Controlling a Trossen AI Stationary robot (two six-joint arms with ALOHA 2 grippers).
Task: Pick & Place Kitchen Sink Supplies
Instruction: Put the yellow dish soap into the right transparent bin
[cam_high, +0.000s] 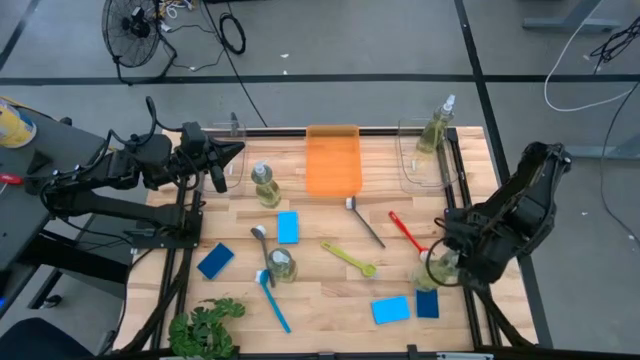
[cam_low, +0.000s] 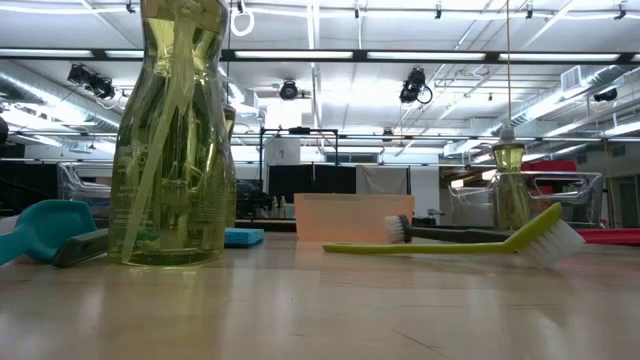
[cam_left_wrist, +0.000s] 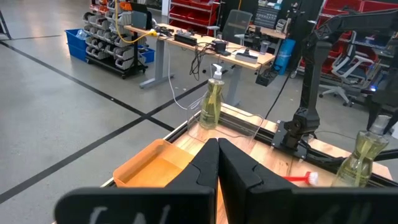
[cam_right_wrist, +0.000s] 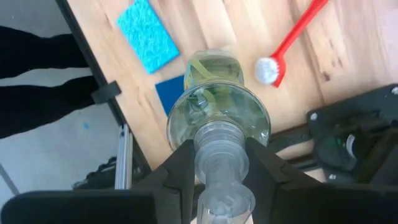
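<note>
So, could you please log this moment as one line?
right gripper: shut on bottle neck, front-right | left gripper: shut, idle by tray

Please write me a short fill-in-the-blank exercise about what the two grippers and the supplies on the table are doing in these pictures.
1. The right gripper is closed around the neck of a clear pump ____.
2. The brush lying next to that gripper's catch has a ____ handle.
3. The left gripper hangs near the orange tray with its fingers ____.
4. Inside the clear bin at the table's far right corner stands one pump bottle, filled with ____ liquid.

Missing words: bottle; red; shut; yellow-green
</note>
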